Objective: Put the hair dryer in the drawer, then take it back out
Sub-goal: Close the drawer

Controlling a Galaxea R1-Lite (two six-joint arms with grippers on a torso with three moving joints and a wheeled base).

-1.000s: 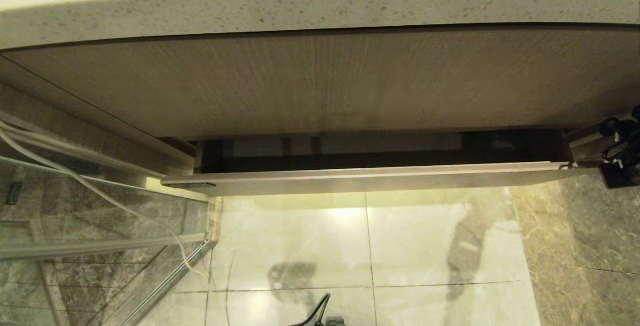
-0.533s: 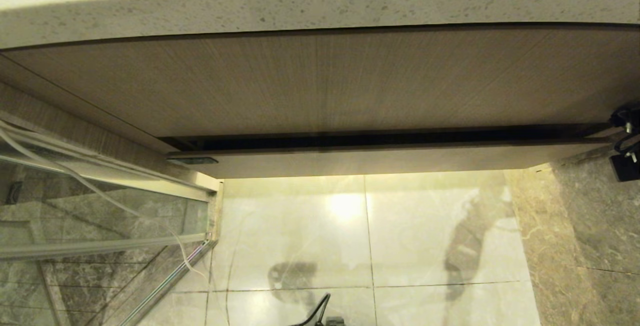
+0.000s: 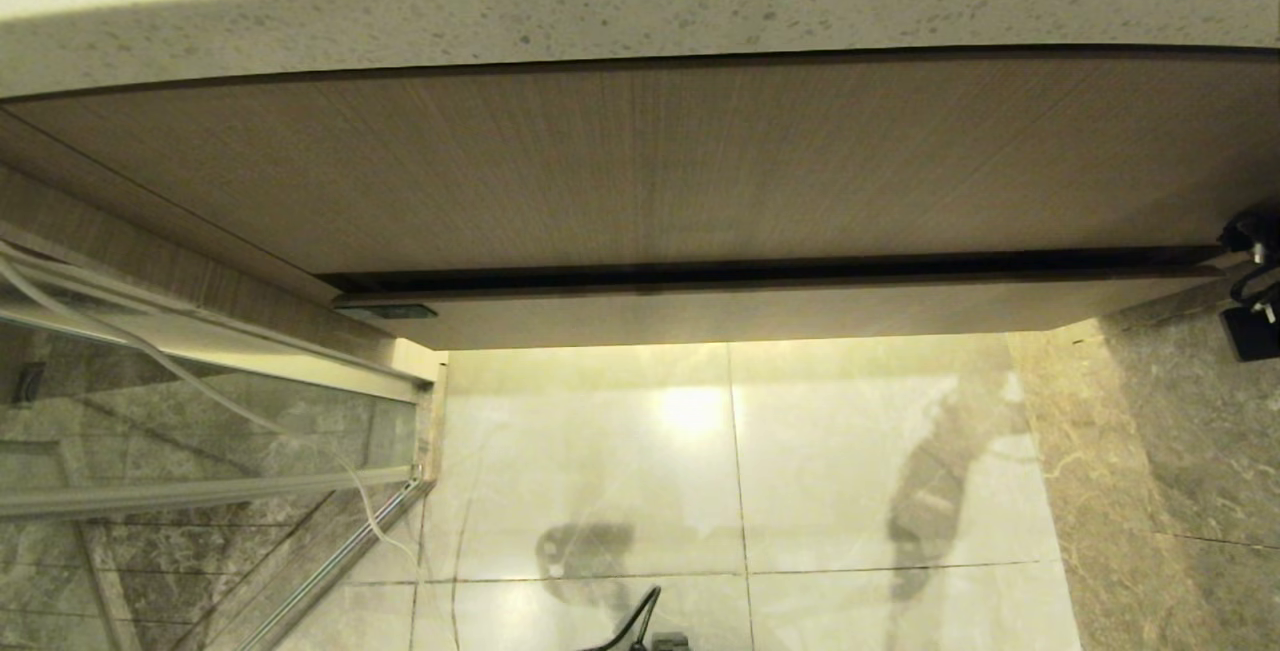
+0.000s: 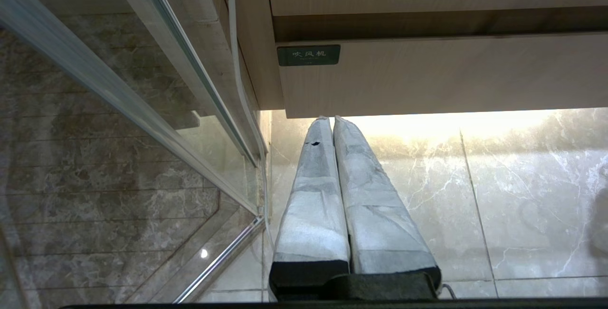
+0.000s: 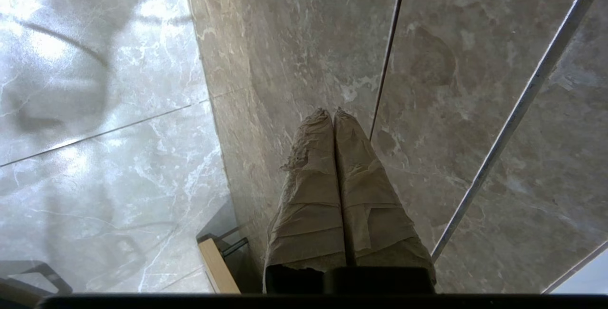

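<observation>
The drawer is pushed almost fully in under the taller wood-grain panel, with only a thin dark slit above its narrow front. The hair dryer is hidden; no view shows it. In the left wrist view my left gripper is shut and empty, its taped fingertips just below the lower edge of the drawer front, near its left end. My right gripper is also shut and empty, pointing at brown marble. Black parts of my right arm show at the drawer's right end.
A stone countertop overhangs the panel. A small green label marks the drawer's left corner. A glass shower door with a white cord stands to the left. Glossy floor tiles lie below and brown marble to the right.
The drawer has slid inward from a wide dark opening to a thin slit. My right arm at the drawer's right end has drawn back slightly towards the picture's edge.
</observation>
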